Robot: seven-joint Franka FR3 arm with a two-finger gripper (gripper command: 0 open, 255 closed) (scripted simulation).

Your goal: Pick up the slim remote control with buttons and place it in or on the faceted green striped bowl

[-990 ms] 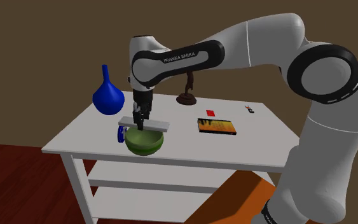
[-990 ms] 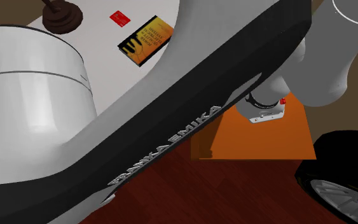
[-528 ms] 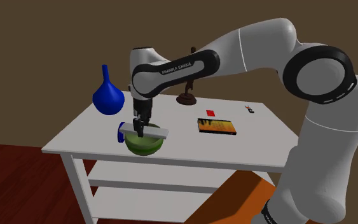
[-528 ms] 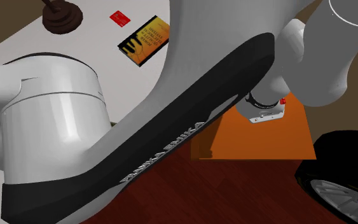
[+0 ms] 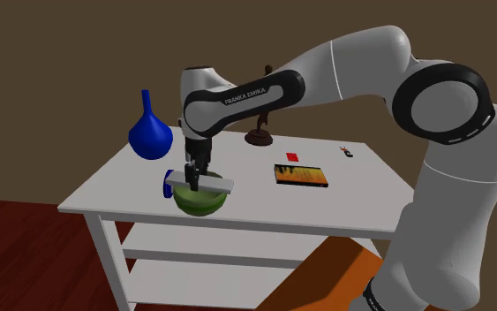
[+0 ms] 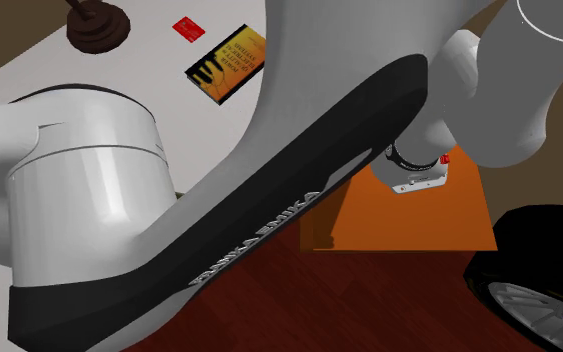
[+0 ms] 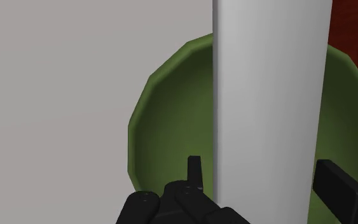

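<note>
Descent finished within the last second: I see the grey remote (image 5: 220, 184) lying across the rim of the green bowl (image 5: 200, 205), with the gripper (image 7: 266, 175) fingers slightly parted beside it, so placement looks complete and only withdrawal remains.

Plain grey remote (image 5: 216, 183) lies across green bowl's (image 5: 204, 205) rim w/ both ends overhanging.

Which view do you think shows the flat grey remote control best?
The shoulder view: the whole flat light-grey remote control shows, tilted across the green bowl. The wrist view gives a close stretch of it over the bowl. In the second exterior view the white arm blocks it.
</note>
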